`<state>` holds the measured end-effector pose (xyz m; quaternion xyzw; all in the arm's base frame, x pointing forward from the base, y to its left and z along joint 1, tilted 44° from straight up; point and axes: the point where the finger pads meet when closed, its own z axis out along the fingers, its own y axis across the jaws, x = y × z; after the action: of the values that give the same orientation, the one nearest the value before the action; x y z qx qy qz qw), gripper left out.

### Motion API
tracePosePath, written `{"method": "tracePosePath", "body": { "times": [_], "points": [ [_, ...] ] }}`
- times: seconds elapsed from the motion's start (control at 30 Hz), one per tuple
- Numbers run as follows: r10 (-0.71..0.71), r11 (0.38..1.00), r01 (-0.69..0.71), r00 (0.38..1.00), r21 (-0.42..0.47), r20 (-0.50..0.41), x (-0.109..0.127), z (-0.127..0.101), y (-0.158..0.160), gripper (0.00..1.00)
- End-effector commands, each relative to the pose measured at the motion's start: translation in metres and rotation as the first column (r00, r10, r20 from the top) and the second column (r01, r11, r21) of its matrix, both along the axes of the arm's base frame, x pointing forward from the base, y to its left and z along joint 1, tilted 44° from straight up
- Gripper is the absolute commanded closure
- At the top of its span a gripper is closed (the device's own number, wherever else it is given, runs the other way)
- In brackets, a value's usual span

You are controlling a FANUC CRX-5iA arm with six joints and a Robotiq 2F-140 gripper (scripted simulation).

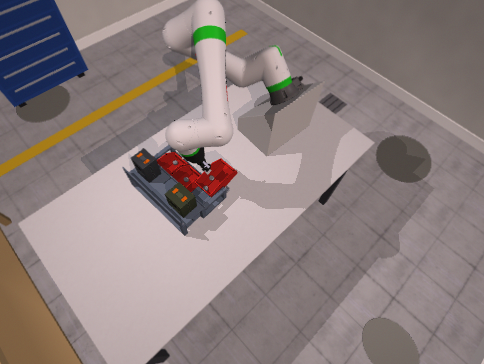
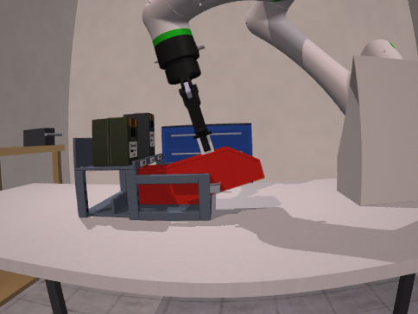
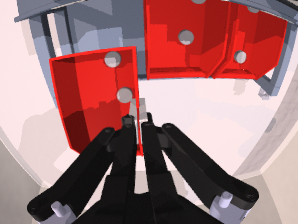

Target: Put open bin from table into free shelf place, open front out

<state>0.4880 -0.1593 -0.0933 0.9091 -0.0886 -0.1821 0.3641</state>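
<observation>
The held bin is red, with two round grey parts in it. My gripper is shut on its side wall. The bin is tilted, open front out and raised, rear end lower and inside the shelf's end place. The shelf is blue-grey. Two other red bins stand in it beside that place, the nearer bin and the farther bin, fronts out, apparently level. The held bin's rear bottom edge and its contact with the shelf are unclear.
A green box and a dark grey box stand on the shelf's upper board, behind the bins. A large pale block stands on the table, well in front of the shelf, near the arm's base.
</observation>
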Motion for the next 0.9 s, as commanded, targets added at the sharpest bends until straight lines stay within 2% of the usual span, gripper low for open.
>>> {"method": "tracePosePath", "body": {
  "times": [0.0, 0.87],
  "points": [
    [0.000, 1.000, 0.000, 1.000, 0.000, 0.000, 0.002, 0.000, 0.000, 1.00],
    [0.000, 1.000, 0.000, 1.000, 0.000, 0.000, 0.013, -0.001, -0.001, 1.00]
  ]
}}
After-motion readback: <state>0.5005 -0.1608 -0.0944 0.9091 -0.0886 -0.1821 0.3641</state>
